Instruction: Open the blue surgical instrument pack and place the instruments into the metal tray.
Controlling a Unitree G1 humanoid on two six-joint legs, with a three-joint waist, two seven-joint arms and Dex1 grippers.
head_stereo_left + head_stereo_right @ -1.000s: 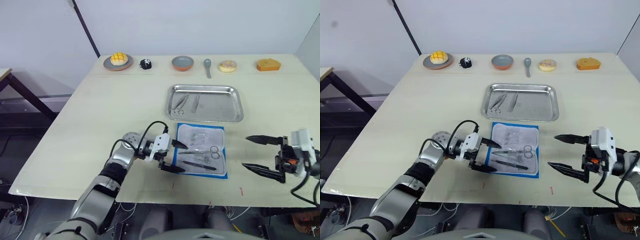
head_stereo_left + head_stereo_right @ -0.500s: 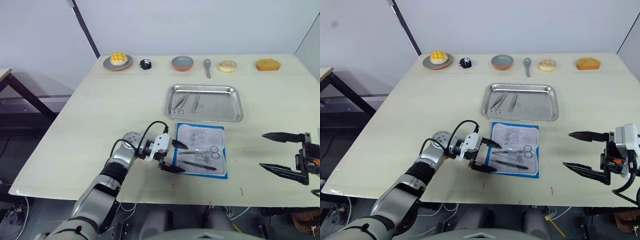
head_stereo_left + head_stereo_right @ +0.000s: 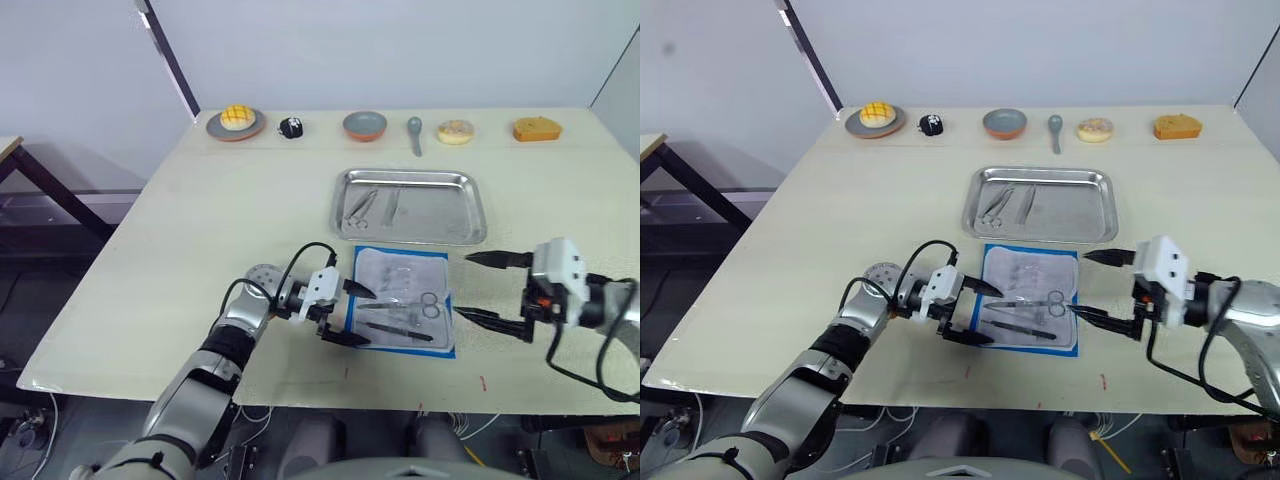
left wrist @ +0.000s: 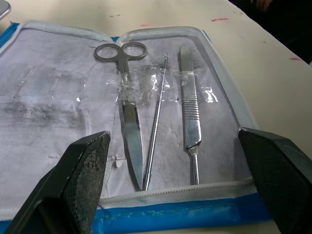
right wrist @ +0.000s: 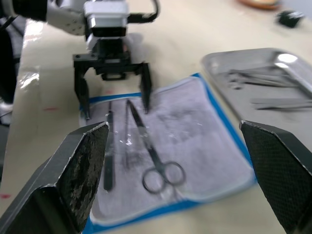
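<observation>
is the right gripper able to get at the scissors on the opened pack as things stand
Probably yes. The right gripper is open beside the opened pack, on its tray-free side, and the scissors lie under clear tape on the white lining. The left gripper sits at the opposite edge, out of the way.

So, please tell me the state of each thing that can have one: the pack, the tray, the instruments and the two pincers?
Blue surgical instrument pack: opened flat, white inside up.
Scissors, probe, scalpel handle: lying in the pack under clear tape.
Metal tray: holds a few instruments.
Left pincer: open, at the pack's edge.
Right pincer: open, beside the pack.
</observation>
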